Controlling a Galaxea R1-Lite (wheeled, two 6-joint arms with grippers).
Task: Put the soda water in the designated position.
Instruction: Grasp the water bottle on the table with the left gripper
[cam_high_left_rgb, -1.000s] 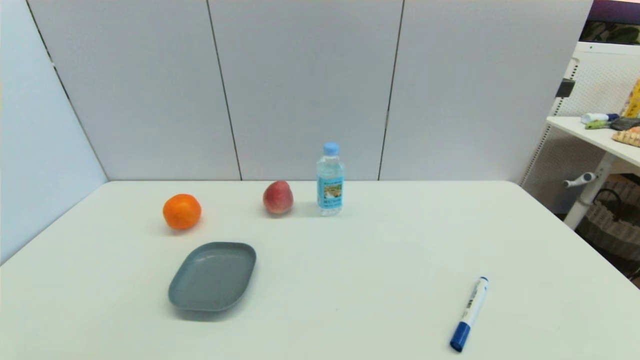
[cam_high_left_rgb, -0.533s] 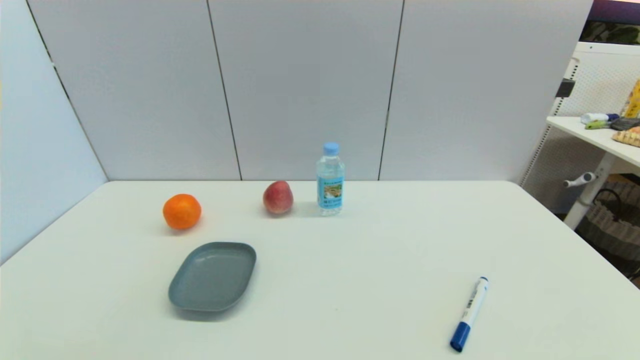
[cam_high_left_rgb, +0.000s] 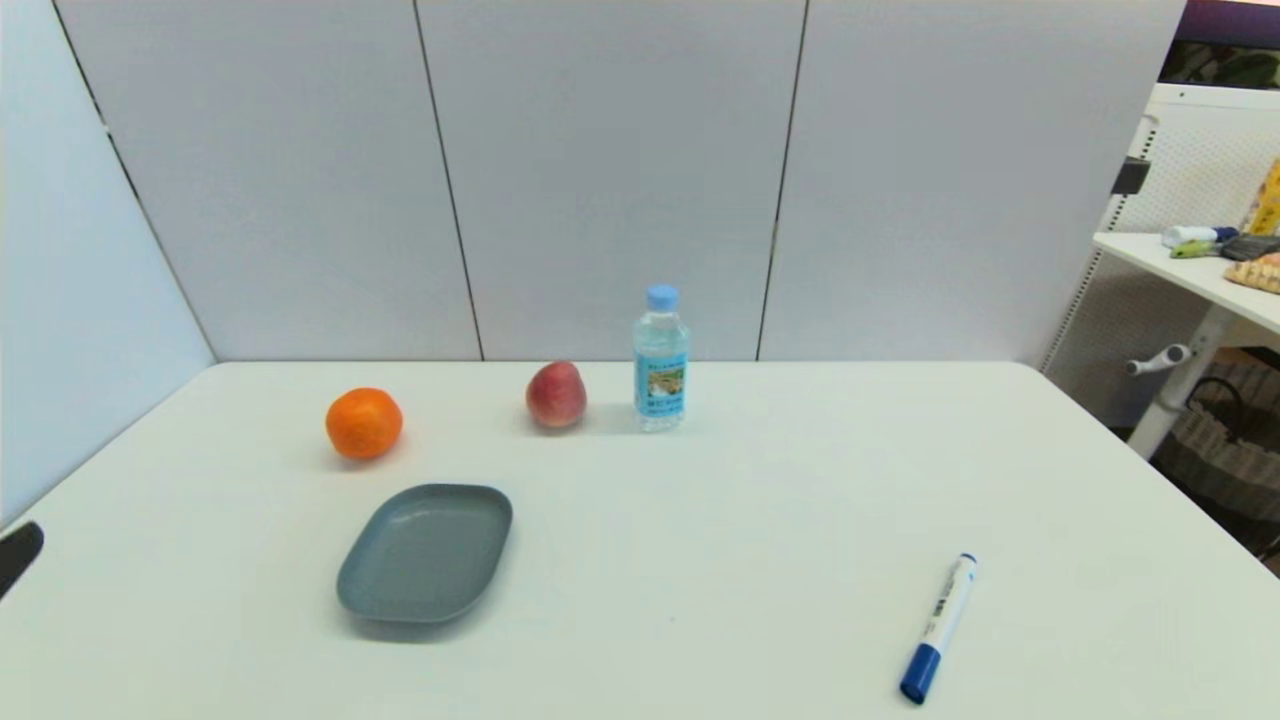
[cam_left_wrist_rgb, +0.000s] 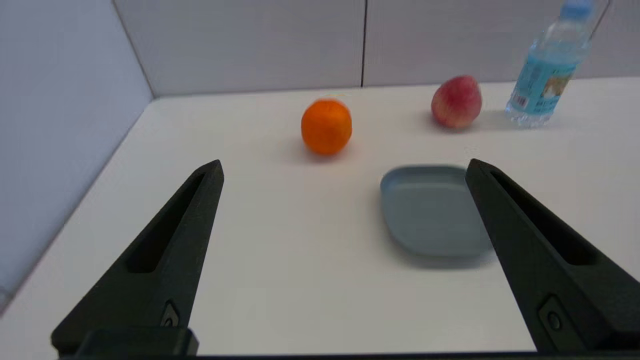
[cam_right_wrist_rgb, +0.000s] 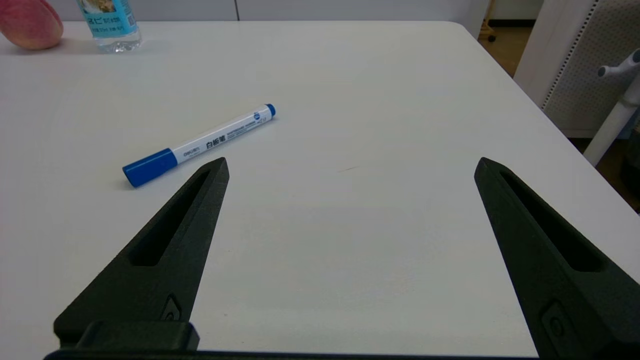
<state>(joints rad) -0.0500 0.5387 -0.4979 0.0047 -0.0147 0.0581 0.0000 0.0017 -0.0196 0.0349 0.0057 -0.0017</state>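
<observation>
Small clear plastic soda water bottle (cam_high_left_rgb: 660, 358) w/ light blue cap & blue label stands upright near the table's far edge, just beside the reddish peach (cam_high_left_rgb: 556, 394) on the robot's right of it; nothing touches it. Round orange (cam_high_left_rgb: 364, 422) sits further to the robot's left, apart from the peach. Grey rounded-rectangle tray (cam_high_left_rgb: 425, 551) lies nearer the robot than the orange, holding nothing.

Head view shows only a black tip of the left gripper (cam_high_left_rgb: 18, 553) at the table's left edge, so finger state can't be read there. Left wrist view fills that in: left gripper (cam_left_wrist_rgb: 344, 167) fingers spread wide, nothing between them, facing the orange, tray, peach & bottle, well short of all.

Right gripper (cam_right_wrist_rgb: 351, 165) doesn't show in the head view at all; right wrist view has its fingers spread wide too, holding nothing, over bare white table (cam_right_wrist_rgb: 350, 75). White marker pen w/ blue cap (cam_right_wrist_rgb: 199, 145) lies flat near one finger, apart from it. Same view catches just the bottle's lower part & a bit of the peach far off.
</observation>
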